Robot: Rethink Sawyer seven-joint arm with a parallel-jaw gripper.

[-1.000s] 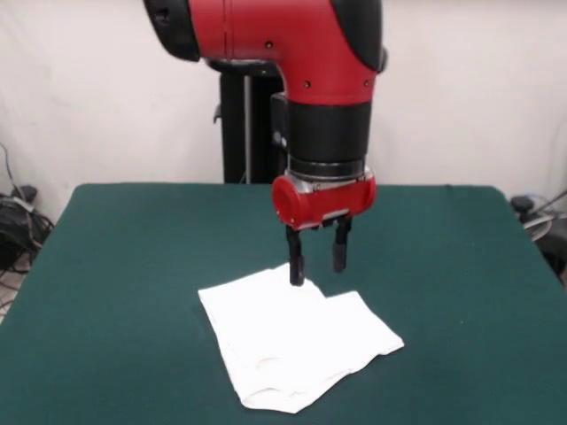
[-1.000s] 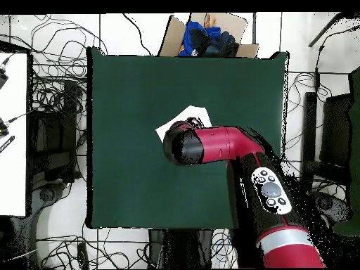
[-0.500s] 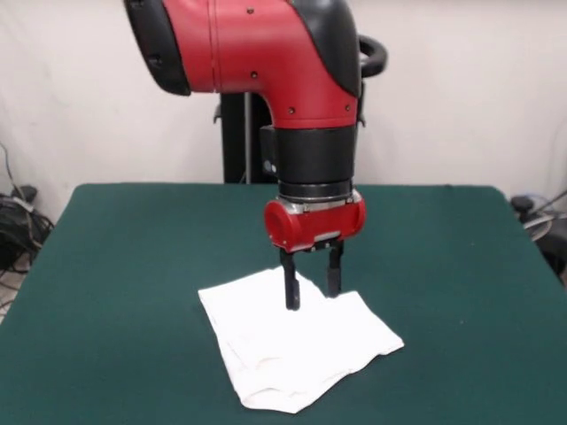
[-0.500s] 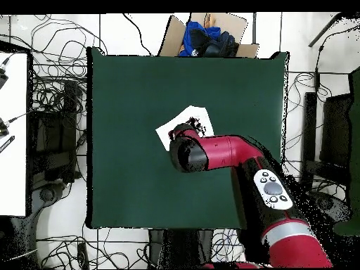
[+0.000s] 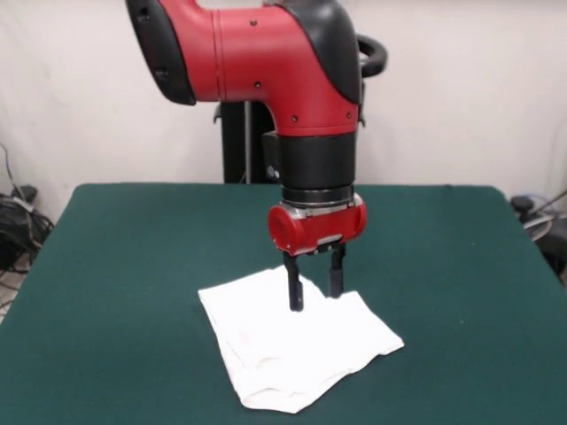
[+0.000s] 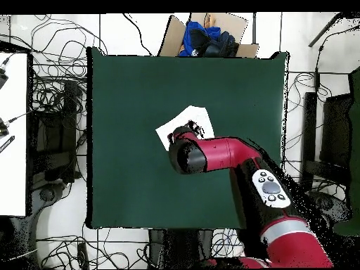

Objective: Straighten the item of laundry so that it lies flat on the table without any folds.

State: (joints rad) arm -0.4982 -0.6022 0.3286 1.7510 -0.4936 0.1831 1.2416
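Note:
The item of laundry [image 5: 297, 352] is a small white shirt, folded into a rough square with its plain side up, lying on the dark green table [image 5: 124, 266] near the front middle. In the overhead view a large part of the laundry [image 6: 184, 118] shows past the arm. My gripper [image 5: 314, 297] hangs open over the shirt's far part, its two black fingers [image 5: 295, 290] pointing down with their tips at or just above the cloth. Nothing is held between them.
The red arm [image 6: 225, 151] reaches across the table from its base side and covers part of the shirt from above. A cardboard box with blue cloth [image 6: 205, 39] sits just beyond the table's far edge. Cables lie on the floor around the table.
The gripper has come a little lower. Over the last half second it barely shifted. The shirt has not moved.

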